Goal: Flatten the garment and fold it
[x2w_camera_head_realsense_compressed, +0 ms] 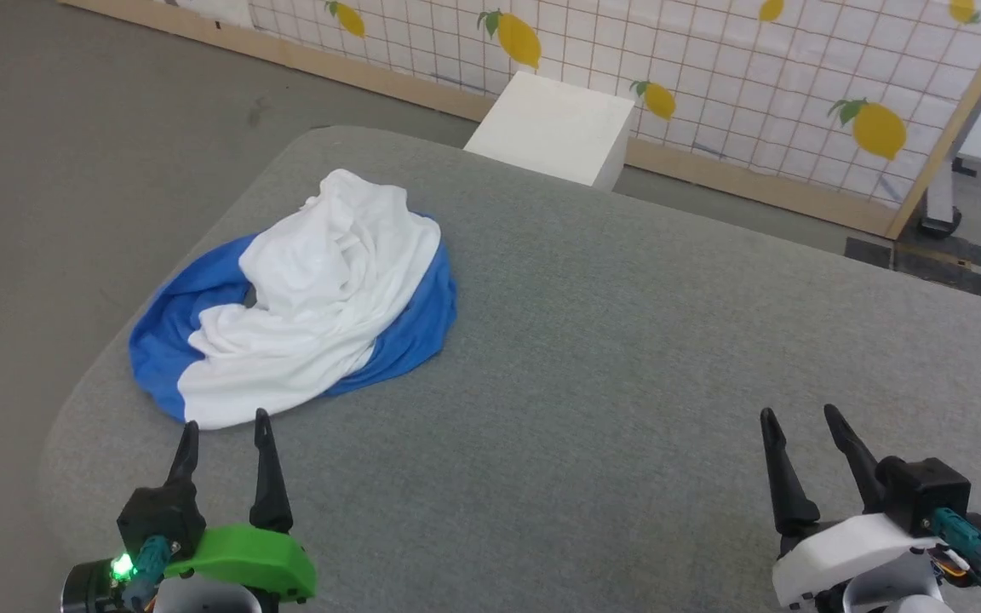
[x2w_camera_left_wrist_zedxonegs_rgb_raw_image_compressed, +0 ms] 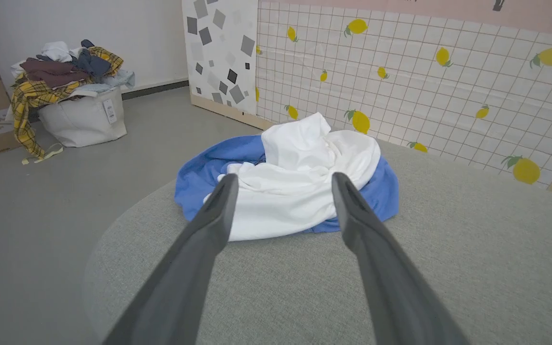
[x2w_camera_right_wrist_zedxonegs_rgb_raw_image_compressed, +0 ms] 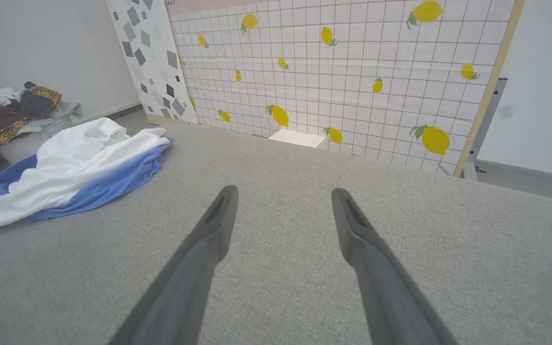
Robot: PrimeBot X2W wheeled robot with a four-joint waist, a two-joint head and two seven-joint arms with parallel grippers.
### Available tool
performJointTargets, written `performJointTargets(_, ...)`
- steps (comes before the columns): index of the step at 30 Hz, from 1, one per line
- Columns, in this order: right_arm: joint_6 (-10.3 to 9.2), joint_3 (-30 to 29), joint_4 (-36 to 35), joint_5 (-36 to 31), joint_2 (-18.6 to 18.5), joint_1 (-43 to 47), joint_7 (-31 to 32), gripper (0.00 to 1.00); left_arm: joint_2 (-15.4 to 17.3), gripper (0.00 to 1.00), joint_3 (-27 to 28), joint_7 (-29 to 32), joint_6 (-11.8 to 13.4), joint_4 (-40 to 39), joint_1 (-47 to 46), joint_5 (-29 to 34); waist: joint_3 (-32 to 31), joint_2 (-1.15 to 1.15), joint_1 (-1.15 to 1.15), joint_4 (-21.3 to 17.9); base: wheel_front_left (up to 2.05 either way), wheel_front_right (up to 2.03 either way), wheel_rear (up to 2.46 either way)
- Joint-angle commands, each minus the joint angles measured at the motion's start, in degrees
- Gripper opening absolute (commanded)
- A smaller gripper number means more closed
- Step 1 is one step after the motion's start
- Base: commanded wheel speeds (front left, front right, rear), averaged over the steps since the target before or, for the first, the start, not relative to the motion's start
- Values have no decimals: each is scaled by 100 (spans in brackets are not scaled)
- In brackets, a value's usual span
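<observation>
The garment [x2w_camera_head_realsense_compressed: 312, 298] lies crumpled in a heap on the left part of the grey padded table [x2w_camera_head_realsense_compressed: 627, 358], white body bunched on top, blue sleeve fabric curling around it. Its lettering and figure are hidden in the folds. My left gripper [x2w_camera_head_realsense_compressed: 226, 426] stands open just short of the heap's near edge, nothing between its fingers. In the left wrist view the garment [x2w_camera_left_wrist_zedxonegs_rgb_raw_image_compressed: 295, 187] sits straight ahead of the left gripper [x2w_camera_left_wrist_zedxonegs_rgb_raw_image_compressed: 281, 178]. My right gripper [x2w_camera_head_realsense_compressed: 797, 415] is open far to the right over bare table; in its wrist view the garment [x2w_camera_right_wrist_zedxonegs_rgb_raw_image_compressed: 65, 177] lies off to the left of the right gripper [x2w_camera_right_wrist_zedxonegs_rgb_raw_image_compressed: 283, 191].
A white box [x2w_camera_head_realsense_compressed: 554, 128] stands beyond the table's far edge, before a lemon-print grid panel [x2w_camera_head_realsense_compressed: 712, 77]. A laundry bin heaped with clothes [x2w_camera_left_wrist_zedxonegs_rgb_raw_image_compressed: 70, 96] sits on the floor at left. The table's rounded left edge [x2w_camera_head_realsense_compressed: 90, 375] runs close to the garment.
</observation>
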Motion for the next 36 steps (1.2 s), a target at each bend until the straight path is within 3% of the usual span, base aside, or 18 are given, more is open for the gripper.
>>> performJointTargets(1, -6, -6, 44, 60, 2, 72, -57, 100, -16, 100, -13, -53, 43, 19, 88, -35, 21, 0, 0, 58, 0, 0, 0)
performJointTargets(13, -7, -68, 202, 75, 2, 82, -199, 100, -18, 100, -58, -194, 148, 34, 107, -252, 86, 0, 0, 323, 0, 0, 0)
performJointTargets(18, -7, -115, 266, 59, 2, 59, -259, 100, 2, 100, 4, -254, -77, 136, -216, -507, 176, 0, 0, 419, 0, 0, 0)
performJointTargets(22, -8, -152, 298, -14, 2, 25, -295, 100, 203, 100, 205, -238, -312, 372, -867, -844, 291, 0, 0, 433, 0, 0, 0)
performJointTargets(29, -8, -373, 105, -284, 3, -74, -161, 100, 852, 100, 558, 547, -689, 1073, -2404, -1550, 769, 0, 0, 245, 0, 0, 0)
performJointTargets(36, -9, -723, -407, -633, 3, -108, 121, 100, 1350, 100, 777, 2174, -716, 1985, -3644, -2342, 1565, 0, 0, -21, 0, 0, 0)
